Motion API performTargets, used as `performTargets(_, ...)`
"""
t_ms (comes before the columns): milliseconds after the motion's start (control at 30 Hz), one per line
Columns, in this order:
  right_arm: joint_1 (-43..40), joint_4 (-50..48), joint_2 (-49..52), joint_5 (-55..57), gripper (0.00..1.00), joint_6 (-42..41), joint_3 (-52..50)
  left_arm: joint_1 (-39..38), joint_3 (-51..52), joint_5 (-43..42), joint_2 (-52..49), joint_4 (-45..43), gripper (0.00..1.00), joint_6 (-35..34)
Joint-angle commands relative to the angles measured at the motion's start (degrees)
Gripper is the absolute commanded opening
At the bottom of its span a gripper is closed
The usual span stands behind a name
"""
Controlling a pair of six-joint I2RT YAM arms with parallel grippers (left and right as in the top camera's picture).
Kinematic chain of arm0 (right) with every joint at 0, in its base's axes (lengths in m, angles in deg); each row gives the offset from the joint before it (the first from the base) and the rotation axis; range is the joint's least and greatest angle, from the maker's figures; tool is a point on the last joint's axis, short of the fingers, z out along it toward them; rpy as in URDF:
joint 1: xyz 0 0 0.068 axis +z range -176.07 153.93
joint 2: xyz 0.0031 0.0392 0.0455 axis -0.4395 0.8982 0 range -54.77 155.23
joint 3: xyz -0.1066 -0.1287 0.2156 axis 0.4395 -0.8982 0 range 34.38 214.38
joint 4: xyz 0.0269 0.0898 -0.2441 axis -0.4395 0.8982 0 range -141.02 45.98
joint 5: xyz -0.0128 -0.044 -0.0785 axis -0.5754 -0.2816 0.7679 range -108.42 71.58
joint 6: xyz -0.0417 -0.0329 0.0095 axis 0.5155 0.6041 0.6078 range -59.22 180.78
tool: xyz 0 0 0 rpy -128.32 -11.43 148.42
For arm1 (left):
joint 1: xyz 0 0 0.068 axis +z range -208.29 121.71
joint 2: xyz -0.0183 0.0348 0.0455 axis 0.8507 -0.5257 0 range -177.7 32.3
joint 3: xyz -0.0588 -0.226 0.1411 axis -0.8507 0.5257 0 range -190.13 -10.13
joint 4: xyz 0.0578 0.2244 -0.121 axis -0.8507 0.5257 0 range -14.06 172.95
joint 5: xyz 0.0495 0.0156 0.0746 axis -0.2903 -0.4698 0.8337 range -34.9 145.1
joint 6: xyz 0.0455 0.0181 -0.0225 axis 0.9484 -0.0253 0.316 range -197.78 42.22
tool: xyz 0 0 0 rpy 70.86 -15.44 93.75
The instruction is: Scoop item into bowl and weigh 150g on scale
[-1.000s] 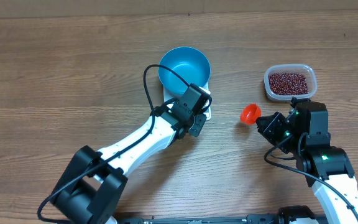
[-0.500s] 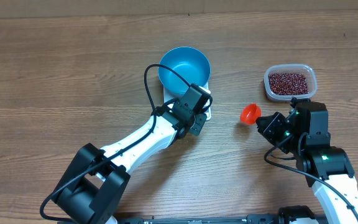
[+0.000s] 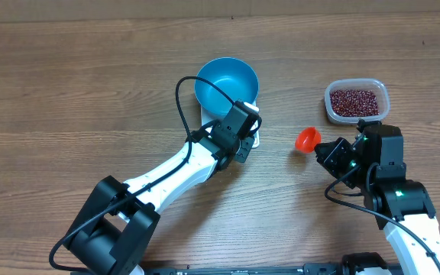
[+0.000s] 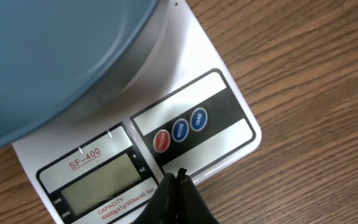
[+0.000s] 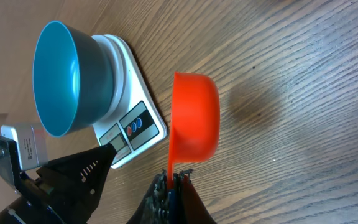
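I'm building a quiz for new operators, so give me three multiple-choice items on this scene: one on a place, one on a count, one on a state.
1. Where does the bowl stand?
A on the scale
B in the tub
C on bare table

2. How many round buttons does the scale show?
A two
B three
C five

3. The right gripper is:
A open and empty
B shut on the scoop
C out of view

Answers:
1 A: both wrist views show the bowl resting on the white platform.
2 B: one red and two blue sit in a row.
3 B: the right wrist view shows the orange handle pinched at its end.
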State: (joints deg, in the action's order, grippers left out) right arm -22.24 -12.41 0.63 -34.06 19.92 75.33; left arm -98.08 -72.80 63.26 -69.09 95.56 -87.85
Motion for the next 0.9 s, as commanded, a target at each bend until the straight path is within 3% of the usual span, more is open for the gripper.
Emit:
performTargets(0,0.22,-0.37,-0.68,0.63,0.04,0.46,1.66,-0.72,0.61,1.25,-0.52,-0.48,0.04,1.09)
performTargets(867,0.22,-0.52,-0.68,0.63,0.04,0.46,1.66,-0.61,0.61,1.49,-0.52,-2.43,0.04,2.73)
